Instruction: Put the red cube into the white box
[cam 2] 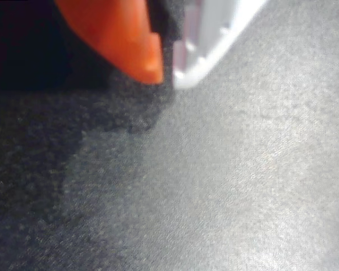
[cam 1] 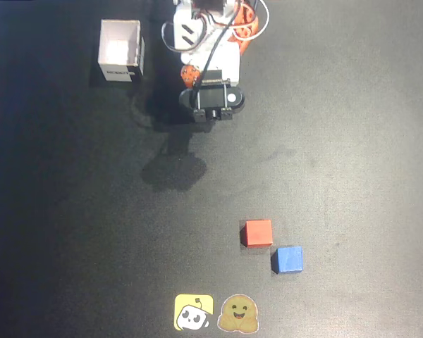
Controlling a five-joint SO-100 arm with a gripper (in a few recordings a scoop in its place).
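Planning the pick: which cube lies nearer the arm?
The red cube; in the overhead view it sits up-left of the blue cube, closer to the arm.

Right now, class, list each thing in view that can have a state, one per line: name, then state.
red cube: resting on the table, untouched, outside the box.
blue cube: resting on the table by the red cube's corner.
white box: upright, open-topped, empty.
gripper: shut, holding nothing, above the table.
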